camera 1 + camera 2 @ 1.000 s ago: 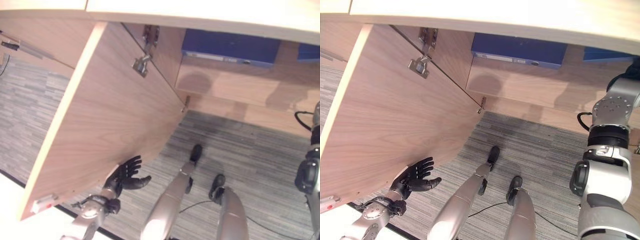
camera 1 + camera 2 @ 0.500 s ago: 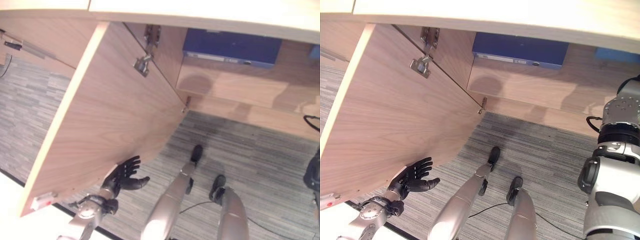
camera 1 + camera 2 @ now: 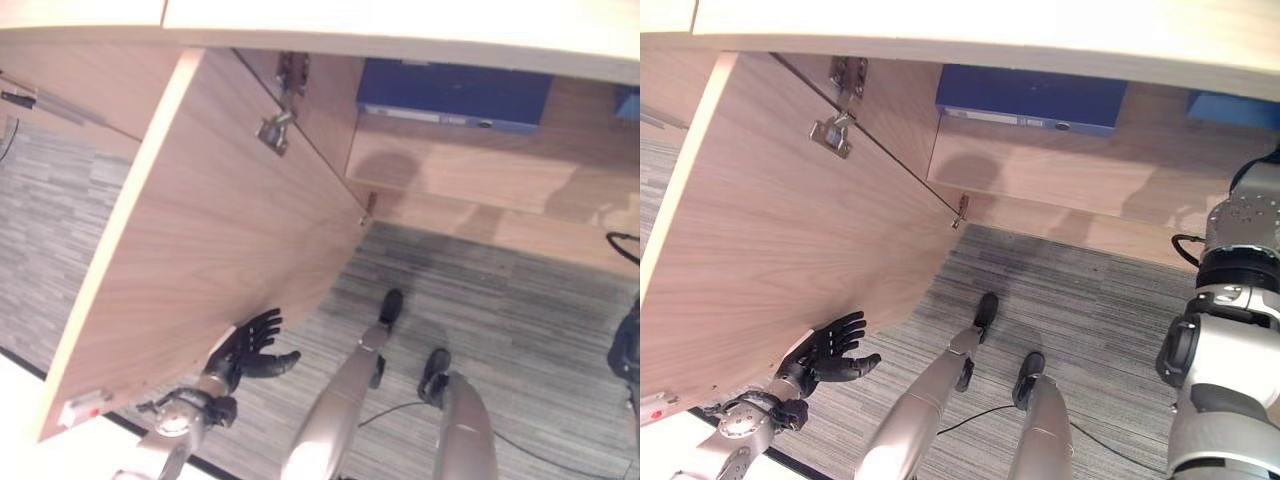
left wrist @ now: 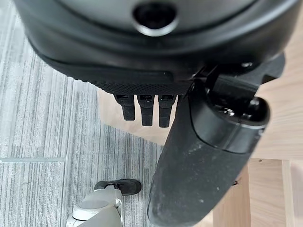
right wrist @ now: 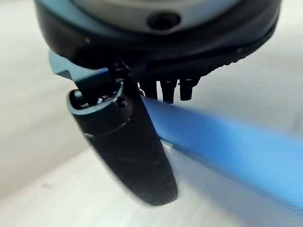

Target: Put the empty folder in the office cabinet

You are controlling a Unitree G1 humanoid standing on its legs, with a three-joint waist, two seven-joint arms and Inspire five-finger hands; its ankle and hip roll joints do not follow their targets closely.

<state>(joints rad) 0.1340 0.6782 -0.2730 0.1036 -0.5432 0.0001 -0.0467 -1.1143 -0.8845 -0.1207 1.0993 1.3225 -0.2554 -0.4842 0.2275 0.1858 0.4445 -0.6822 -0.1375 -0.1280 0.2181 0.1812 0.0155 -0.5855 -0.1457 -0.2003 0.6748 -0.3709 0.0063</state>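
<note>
At far left we see the office cabinet's wooden door (image 3: 210, 230) swung wide open, its metal hinges (image 3: 272, 130) showing near the top. Our left hand (image 3: 250, 348) sits at the door's lower edge with the fingers spread and straight, holding nothing; from the head views we cannot tell whether the fingertips touch the wood. The left wrist view shows the same hand (image 4: 203, 156) with straight fingers (image 4: 147, 109) reaching toward the pale wood above the grey carpet (image 3: 530, 310).

Moving right, a blue folder (image 3: 1030, 100) lies flat on the cabinet shelf (image 3: 1060, 170), inside the open compartment and just under the pale top panel (image 3: 990, 25). A second blue item (image 3: 1232, 110) shows farther right on the same shelf.

At far right, the right wrist view shows our right hand (image 5: 128, 137) close beside a blue folder edge (image 5: 227, 146). Its fingers (image 5: 168, 90) are extended rather than wrapped around it, and we cannot tell whether they touch.
</note>
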